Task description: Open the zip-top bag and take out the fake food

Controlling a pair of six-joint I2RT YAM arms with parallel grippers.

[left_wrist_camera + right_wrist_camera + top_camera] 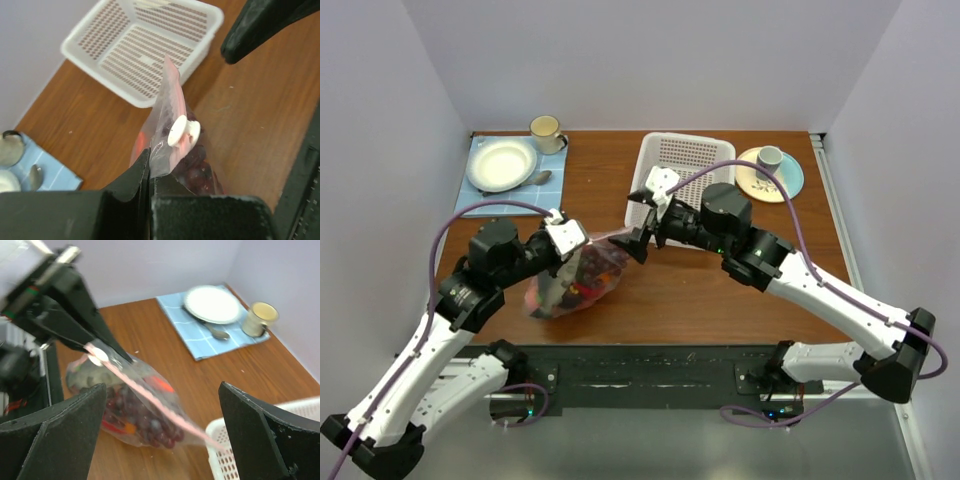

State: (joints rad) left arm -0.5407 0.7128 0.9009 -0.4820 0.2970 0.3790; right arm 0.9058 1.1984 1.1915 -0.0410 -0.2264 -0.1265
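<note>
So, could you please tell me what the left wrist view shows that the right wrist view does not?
Only the left wrist view shows the whole perforated floor of the white basket. Only the right wrist view shows the whole plate, the whole yellow cup and the right end effector with both fingers wide apart. Both show the zip-top bag with fake food inside, its edge pinched in the shut left end effector, plus the blue mat.
</note>
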